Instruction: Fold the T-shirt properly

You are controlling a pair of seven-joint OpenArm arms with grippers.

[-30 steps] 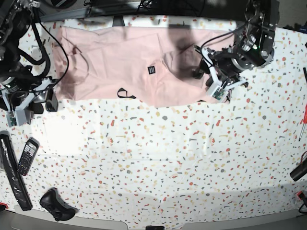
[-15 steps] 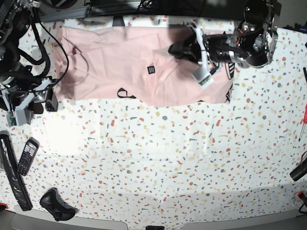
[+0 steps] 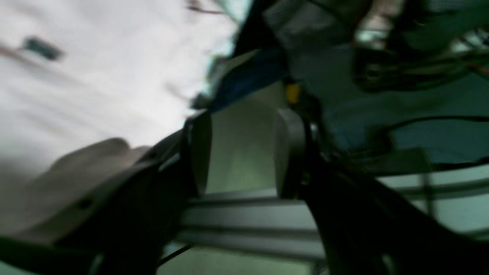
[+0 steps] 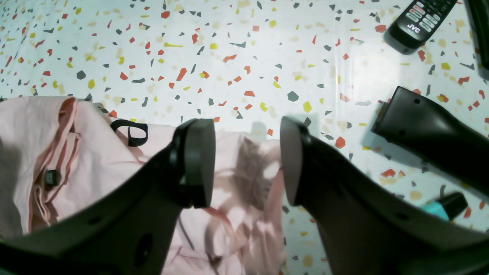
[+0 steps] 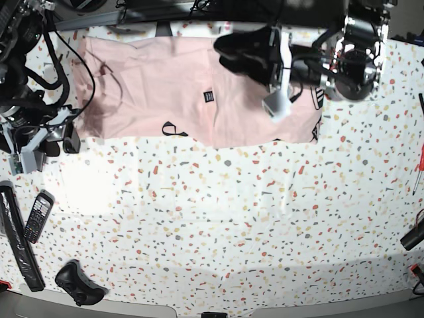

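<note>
Both grippers carried nothing at this moment. The T-shirt (image 5: 179,89) lay spread along the far edge of the table (image 5: 218,218), partly folded, with its small black label (image 5: 209,97) facing up. My left gripper (image 3: 240,152) was raised above the cloth, jaws partly open. My right gripper (image 4: 246,160) hovered over the crumpled edge of the shirt, jaws about half open, near a remote (image 4: 426,17). I judged the next fold needed both arms low, pinching one layer at the hem corners, then pulling evenly.
</note>
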